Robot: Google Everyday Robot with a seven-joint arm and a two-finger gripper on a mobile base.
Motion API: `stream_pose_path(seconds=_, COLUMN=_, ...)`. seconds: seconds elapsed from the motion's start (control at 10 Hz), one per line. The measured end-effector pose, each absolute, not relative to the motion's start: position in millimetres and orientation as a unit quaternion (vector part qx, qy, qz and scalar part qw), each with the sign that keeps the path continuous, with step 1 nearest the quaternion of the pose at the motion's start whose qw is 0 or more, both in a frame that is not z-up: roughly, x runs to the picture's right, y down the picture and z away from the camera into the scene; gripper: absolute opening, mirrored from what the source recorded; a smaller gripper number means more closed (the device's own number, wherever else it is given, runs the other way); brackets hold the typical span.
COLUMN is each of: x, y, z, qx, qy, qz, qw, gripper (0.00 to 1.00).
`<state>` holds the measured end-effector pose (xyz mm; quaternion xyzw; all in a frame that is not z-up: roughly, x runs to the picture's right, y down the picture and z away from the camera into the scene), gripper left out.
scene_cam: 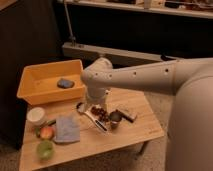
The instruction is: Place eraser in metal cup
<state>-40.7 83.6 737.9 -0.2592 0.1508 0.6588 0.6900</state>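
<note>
The metal cup (115,118) stands upright on the wooden table (135,135), right of centre. The eraser (128,114), a flat dark block with a paler face, lies on the table just right of the cup, close to it or touching. My white arm comes in from the right and bends down over the table's middle. The gripper (92,107) hangs well above the table, left of the cup and a short way from it. It is over a white utensil (93,118) and a reddish-brown item (101,113). Nothing shows in its grasp.
A yellow bin (30,92) with a blue-grey pad (65,83) in it stands at the back left. A white bowl (36,116), a red-and-yellow fruit (46,132), a blue-grey cloth (66,129) and a green cup (45,149) lie on the left. A dark cabinet stands behind.
</note>
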Motion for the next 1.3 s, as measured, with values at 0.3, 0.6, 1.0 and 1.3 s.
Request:
stream_pose_path(seconds=0.3, x=7.3, y=53.9, z=760.7, qx=-0.229, qy=0.120, qz=0.666, qw=0.700, gripper=0.65)
stream_pose_path(seconds=0.6, x=4.4, y=54.4, z=761.1, qx=-0.232, qy=0.118, qz=0.663, qw=0.702, gripper=0.65)
stream_pose_path(seconds=1.0, x=44.1, y=52.5, z=788.3, qx=-0.234, qy=0.086, qz=0.607, qw=0.755, gripper=0.65)
stream_pose_path(seconds=1.3, x=97.4, y=38.1, z=808.8, qx=-0.237, qy=0.045, qz=0.563, qw=0.790, gripper=0.65)
